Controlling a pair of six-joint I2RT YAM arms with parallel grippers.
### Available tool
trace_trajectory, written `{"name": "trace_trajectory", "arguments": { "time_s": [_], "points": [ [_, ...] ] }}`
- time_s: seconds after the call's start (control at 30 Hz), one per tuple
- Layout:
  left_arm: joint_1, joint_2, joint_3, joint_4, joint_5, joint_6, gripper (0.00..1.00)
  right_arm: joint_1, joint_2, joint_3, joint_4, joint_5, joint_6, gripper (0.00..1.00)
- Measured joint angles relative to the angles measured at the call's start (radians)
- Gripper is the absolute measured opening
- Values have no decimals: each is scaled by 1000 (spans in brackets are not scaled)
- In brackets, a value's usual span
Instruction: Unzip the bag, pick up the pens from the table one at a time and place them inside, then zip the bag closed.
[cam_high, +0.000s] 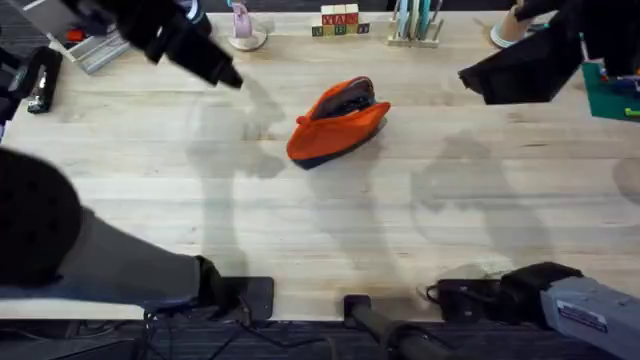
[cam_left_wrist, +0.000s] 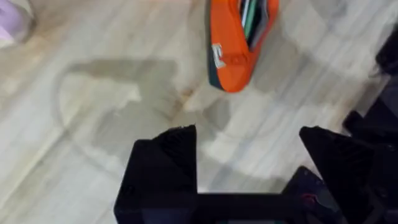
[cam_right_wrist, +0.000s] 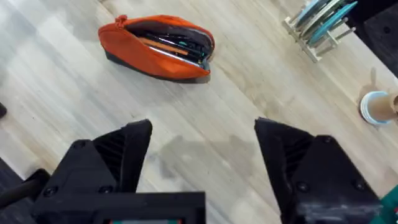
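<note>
Left arm (cam_high: 60, 245) rises close under the overhead camera — large, dark, blurred at the lower left. Bench (cam_high: 330, 220) is light wood with plank grain and carries everything.

Bag (cam_high: 338, 122) lies on its side near the bench's middle, toward the far edge. Orange body, dark underside, zipper undone, mouth gaping. In the right wrist view the bag (cam_right_wrist: 157, 47) shows pens (cam_right_wrist: 169, 48) inside, packed lengthwise; the left wrist view catches a green one in the opening (cam_left_wrist: 249, 15).

Left pincer (cam_left_wrist: 247, 163) hangs over bare bench, released, black fingers spread wide, grasping nothing; bag well apart from it. In the overhead view the left pincer (cam_high: 222, 72) sits left of the bag.

Right pincer (cam_right_wrist: 202, 158) likewise released — fingers wide, nothing between them, bag well ahead of it. Overhead, the right pincer (cam_high: 478, 78) sits right of the bag.

Far edge: lettered blocks (cam_high: 339, 21), a rack of blue, white and teal plates (cam_high: 416, 20).
</note>
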Motion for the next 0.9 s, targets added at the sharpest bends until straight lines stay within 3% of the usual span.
{"name": "trace_trajectory", "arguments": {
  "time_s": [0.27,0.5,0.77,0.9],
  "points": [
    [59,-105,-184,36,-1,64,995,0,0,0,0,0,0,997],
    [69,-110,-190,105,-75,77,995,0,3,0,3,0,0,998],
    [69,-110,-190,233,-98,84,995,6,46,0,4,0,0,997],
    [69,-110,-190,242,-80,170,995,27,49,0,5,0,0,996]
  ]
}}
